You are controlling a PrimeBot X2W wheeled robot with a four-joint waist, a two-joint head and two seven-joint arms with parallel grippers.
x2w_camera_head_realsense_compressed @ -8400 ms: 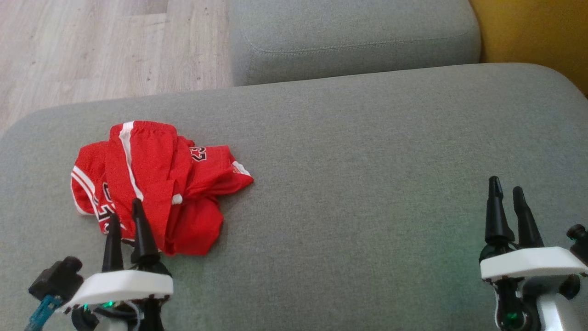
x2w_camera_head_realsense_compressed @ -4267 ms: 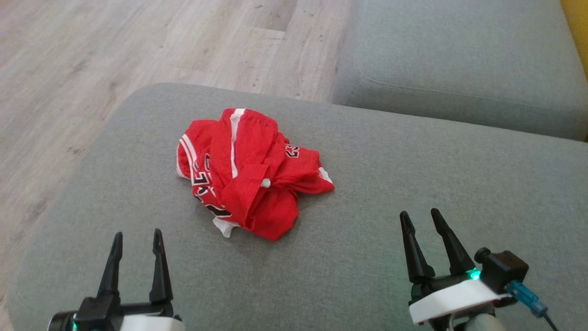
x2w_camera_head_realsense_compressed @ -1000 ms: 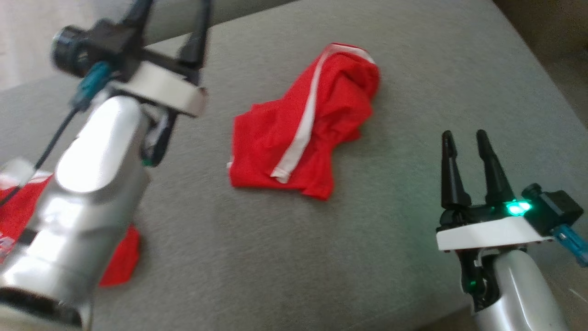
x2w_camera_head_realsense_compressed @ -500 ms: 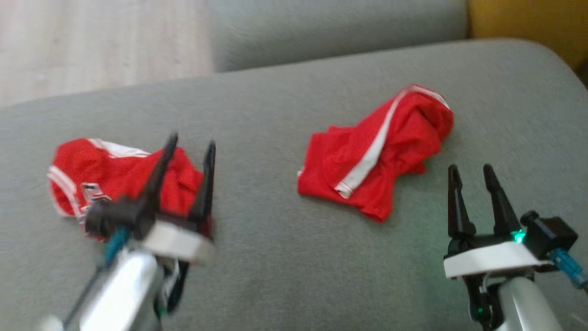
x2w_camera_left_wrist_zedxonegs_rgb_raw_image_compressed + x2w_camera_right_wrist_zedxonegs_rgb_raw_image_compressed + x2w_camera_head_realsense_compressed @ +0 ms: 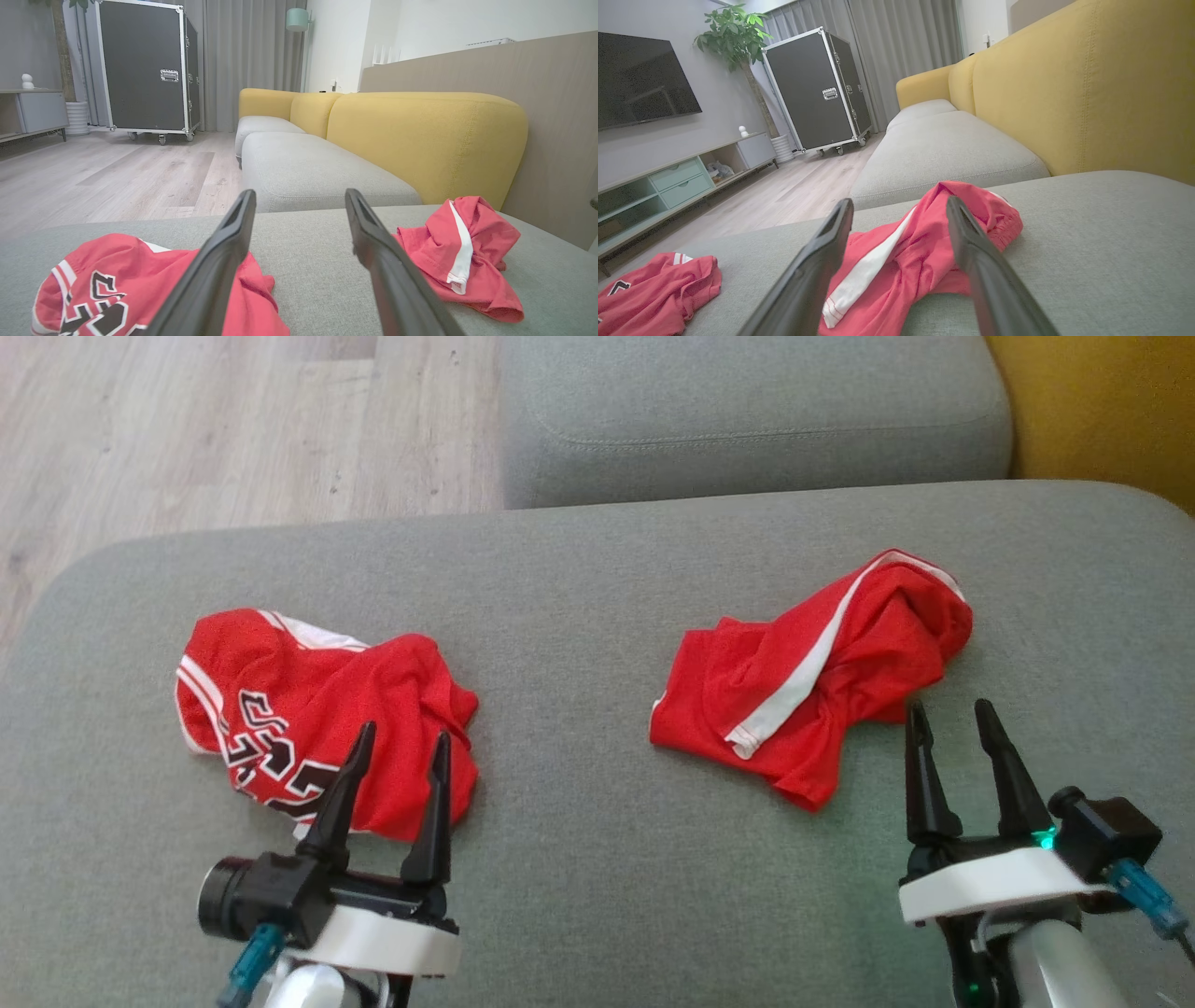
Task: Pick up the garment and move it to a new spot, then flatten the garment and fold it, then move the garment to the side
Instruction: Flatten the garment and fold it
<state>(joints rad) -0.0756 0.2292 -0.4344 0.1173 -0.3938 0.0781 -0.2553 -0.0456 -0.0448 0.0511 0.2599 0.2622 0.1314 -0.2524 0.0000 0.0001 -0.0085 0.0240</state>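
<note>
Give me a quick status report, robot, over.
Jaws open, empty: left gripper, right gripper. Crumpled red fabric shorts with white stripe, unflattened, on grey sofa cushion. Apart at left, red numbered jersey.

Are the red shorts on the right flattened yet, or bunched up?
Bunched up. The shorts lie in a twisted heap on the grey cushion, white stripe kinked, far end mounded high.

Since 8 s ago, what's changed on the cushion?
The single red heap has been split. The red shorts now lie apart, to the right of the red jersey, which stays at the left of the grey seat cushion. The left gripper and right gripper are both open and empty, so the shorts have been let go. Both garments remain crumpled.
</note>
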